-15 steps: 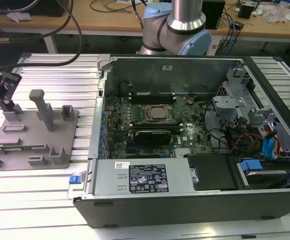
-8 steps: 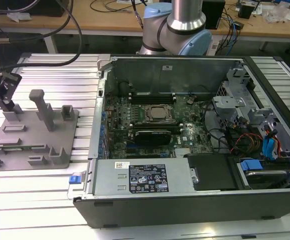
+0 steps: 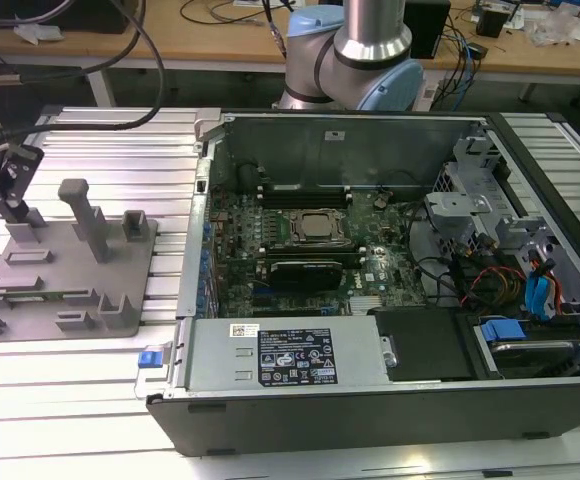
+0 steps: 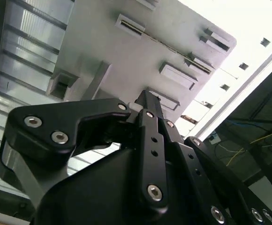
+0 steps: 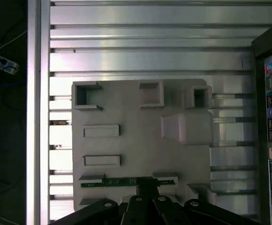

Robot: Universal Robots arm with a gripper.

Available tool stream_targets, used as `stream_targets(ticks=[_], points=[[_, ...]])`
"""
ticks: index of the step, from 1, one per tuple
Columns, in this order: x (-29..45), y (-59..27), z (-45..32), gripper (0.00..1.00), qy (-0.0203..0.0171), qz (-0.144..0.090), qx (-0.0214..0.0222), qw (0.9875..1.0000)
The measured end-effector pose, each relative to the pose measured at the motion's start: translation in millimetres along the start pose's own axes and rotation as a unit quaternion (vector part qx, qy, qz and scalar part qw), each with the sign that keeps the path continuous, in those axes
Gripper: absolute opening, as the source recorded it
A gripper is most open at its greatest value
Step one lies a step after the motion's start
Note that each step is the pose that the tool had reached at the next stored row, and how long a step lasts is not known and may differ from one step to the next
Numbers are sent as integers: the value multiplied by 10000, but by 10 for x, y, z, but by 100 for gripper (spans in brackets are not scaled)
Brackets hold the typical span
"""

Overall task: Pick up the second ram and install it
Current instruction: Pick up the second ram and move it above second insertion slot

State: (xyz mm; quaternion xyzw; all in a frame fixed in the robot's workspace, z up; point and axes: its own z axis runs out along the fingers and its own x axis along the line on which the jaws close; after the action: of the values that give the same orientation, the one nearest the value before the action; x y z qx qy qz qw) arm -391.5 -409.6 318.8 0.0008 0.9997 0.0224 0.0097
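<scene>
Arm reaches to the far left of the exterior view. The gripper (image 3: 18, 212) points down, slightly tilted, at the back edge of the grey plate (image 3: 70, 265). In the first wrist view its shut, empty fingers (image 5: 147, 187) overlap the middle of the second ram (image 5: 115, 182), which stands edge-up in a plate slot. The open computer case (image 3: 390, 390) is at the exterior view's right.

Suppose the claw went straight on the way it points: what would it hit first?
Most likely the second ram, the green strip on edge in the grey plate; the gripper points straight at it. They do not touch yet.
</scene>
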Motion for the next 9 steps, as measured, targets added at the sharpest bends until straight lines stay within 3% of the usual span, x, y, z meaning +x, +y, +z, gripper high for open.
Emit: stream_targets(ticks=[1,4,5,6,9], points=[[0,0,0,8,9,-207,-4,9998],[0,1,0,8,41,-918,-15,9958],[0,1,0,8,47,-1043,-18,9945],[0,1,0,8,56,-1248,-21,9922],[0,1,3,8,68,-1515,-26,9884]])
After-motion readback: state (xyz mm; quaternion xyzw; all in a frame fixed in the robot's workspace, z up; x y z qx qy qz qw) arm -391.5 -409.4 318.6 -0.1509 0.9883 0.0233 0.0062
